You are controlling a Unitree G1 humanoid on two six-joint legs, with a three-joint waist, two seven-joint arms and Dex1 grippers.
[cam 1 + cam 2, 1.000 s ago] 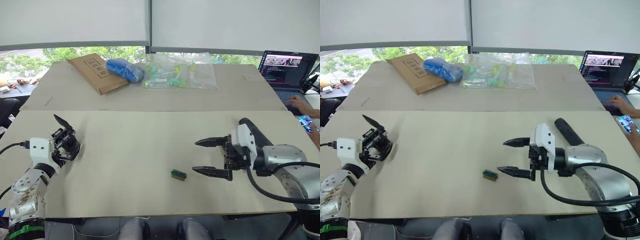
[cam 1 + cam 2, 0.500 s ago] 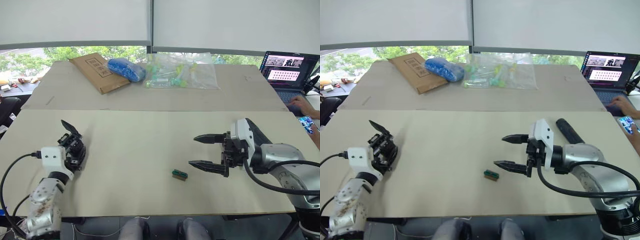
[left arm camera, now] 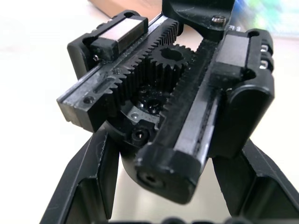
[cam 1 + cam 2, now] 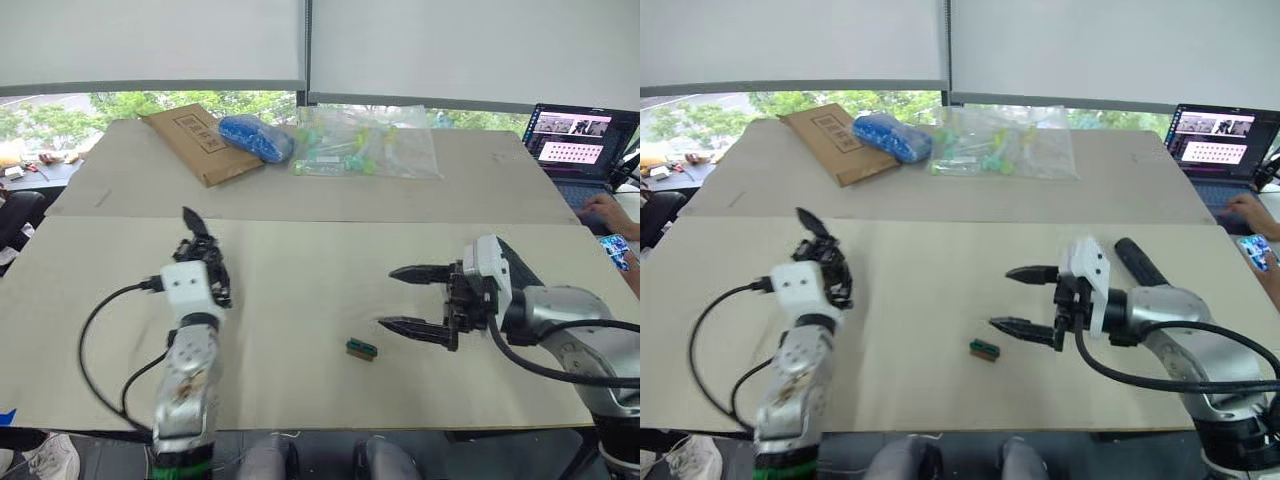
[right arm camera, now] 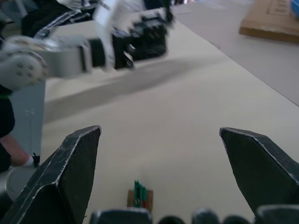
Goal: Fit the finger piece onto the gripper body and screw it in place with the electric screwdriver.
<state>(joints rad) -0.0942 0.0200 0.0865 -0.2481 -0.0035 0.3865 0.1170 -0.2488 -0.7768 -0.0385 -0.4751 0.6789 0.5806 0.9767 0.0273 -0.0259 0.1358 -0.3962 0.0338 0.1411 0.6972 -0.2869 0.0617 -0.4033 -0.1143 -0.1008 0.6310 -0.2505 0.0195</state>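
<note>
**Gripper body held, finger piece not yet fitted**

The left gripper [image 3: 163, 205] has its fingers closed around the gripper body [image 4: 200, 262], which sits between them. The right gripper [image 4: 412, 300] is wide open and holds nothing; a small green-topped block [image 4: 361, 349] lies just beside its lower finger. The electric screwdriver [image 4: 1137, 260] lies behind it, untouched. Fitting and screwing appear still to come.

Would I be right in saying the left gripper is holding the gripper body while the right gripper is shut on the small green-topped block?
Not quite: the right gripper is open, its fingers spread, and the green-topped block lies free on the table beside it, as the right eye view shows. The left gripper does hold the gripper body.
</note>
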